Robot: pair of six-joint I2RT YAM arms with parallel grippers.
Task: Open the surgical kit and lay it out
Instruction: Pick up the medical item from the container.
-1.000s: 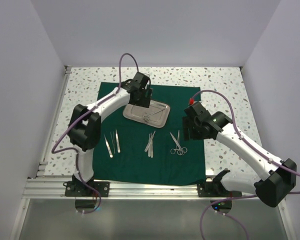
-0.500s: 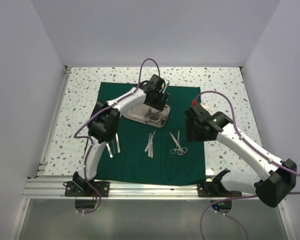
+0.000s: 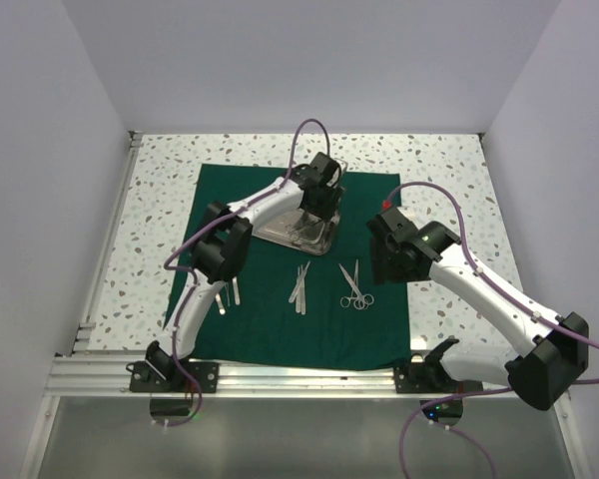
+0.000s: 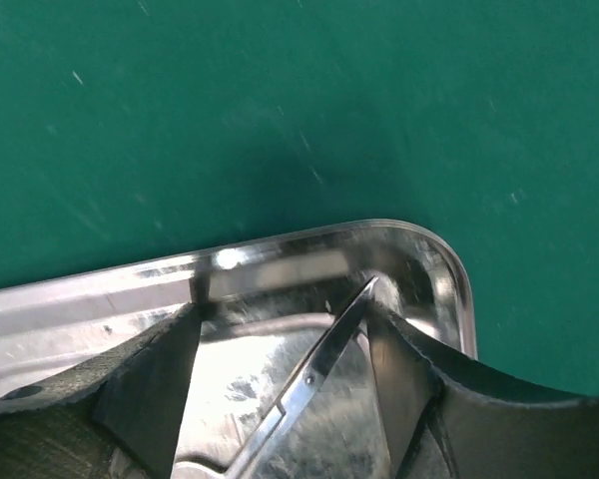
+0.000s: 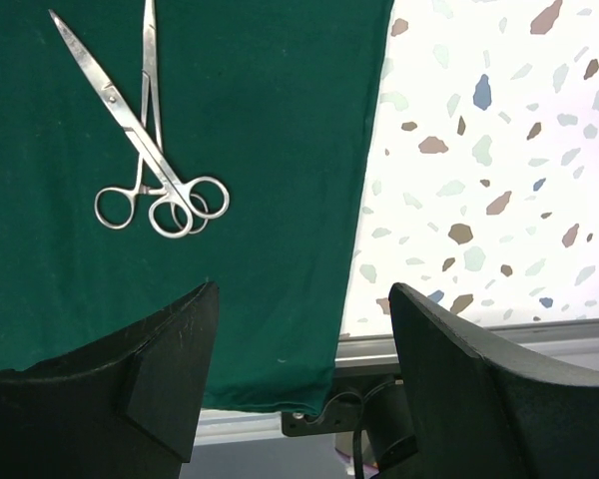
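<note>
Surgical kit [image 3: 324,319] lies open mid-tabletop [image 3: 160,200]: one green cloth [image 3: 270,329] reaching the near edge, one steel tray [image 3: 278,237] toward the cloth's far edge. From above we see tweezers [image 3: 299,284] mid-cloth, too bunched to count. Only the right wrist view separates two ringed pieces: scissors [image 5: 130,120] crossing forceps [image 5: 148,60]. There the right tool [image 5: 301,289] hangs released and empty over the cloth's right edge. Only the left wrist view shows one pair of scissors [image 4: 314,374] in the tray, between the fingers of the closing left tool [image 4: 285,319].
</note>
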